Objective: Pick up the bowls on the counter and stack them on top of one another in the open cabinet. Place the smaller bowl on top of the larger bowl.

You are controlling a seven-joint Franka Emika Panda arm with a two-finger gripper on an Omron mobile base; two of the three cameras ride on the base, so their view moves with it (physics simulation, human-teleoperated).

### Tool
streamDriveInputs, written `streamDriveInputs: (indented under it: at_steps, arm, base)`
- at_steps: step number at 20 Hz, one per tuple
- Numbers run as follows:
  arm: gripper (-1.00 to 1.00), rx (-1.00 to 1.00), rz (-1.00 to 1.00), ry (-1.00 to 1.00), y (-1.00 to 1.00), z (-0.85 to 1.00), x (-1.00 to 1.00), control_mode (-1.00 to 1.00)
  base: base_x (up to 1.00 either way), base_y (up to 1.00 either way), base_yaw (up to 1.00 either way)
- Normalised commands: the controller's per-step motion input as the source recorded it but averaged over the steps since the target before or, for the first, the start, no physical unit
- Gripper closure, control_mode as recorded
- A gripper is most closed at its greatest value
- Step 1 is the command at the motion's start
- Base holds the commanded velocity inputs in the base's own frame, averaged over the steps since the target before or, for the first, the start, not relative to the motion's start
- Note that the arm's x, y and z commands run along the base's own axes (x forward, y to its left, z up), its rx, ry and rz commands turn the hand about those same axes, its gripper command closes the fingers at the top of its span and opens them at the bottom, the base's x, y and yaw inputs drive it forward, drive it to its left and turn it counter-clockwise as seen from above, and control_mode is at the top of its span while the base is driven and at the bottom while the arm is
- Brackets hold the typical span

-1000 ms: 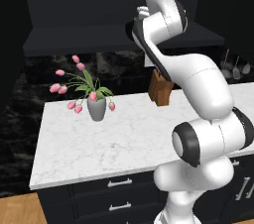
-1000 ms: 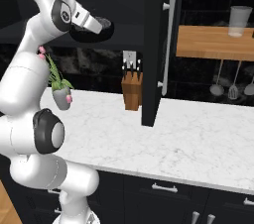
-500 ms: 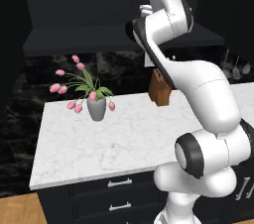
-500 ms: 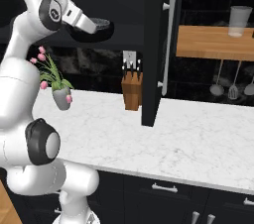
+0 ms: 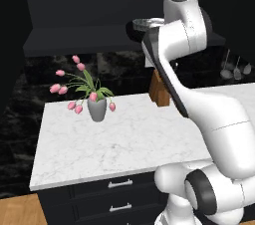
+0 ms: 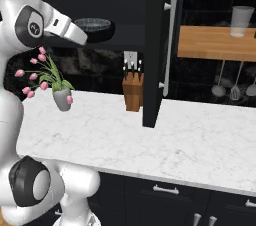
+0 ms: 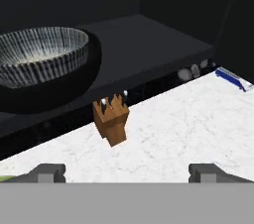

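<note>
Two bowls: one smaller bowl nested in one larger bowl (at ten o'clock in the hand view). One vase, one knife block, one glass, three hanging utensils.

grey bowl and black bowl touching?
Touching. Hand view: grey bowl sits nested inside the black bowl on the cabinet shelf, no gap between them.

The smaller bowl sits nested in the larger bowl on the cabinet shelf board. Below, on the counter — the flower vase toward its left, the knife block further right, apparently against the back wall.
</note>
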Motion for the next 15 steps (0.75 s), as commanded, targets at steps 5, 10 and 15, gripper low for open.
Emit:
streamDriveInputs:
  at_steps: [5,10,15]
  arm:
    - [-1.00,-0.12,0.16,0.23,0.02,-0.26,-0.77,-1.00]
    - [-1.00,-0.12,0.23,0.20,0.00,-0.36,-0.84,-1.00]
    - [-1.00,-0.11,0.24,0.25,0.00,-0.28,-0.66,-1.00]
  base:
    - [0.00,0.00,0.00]
    - [0.00,0.00,0.00]
    - [0.00,0.00,0.00]
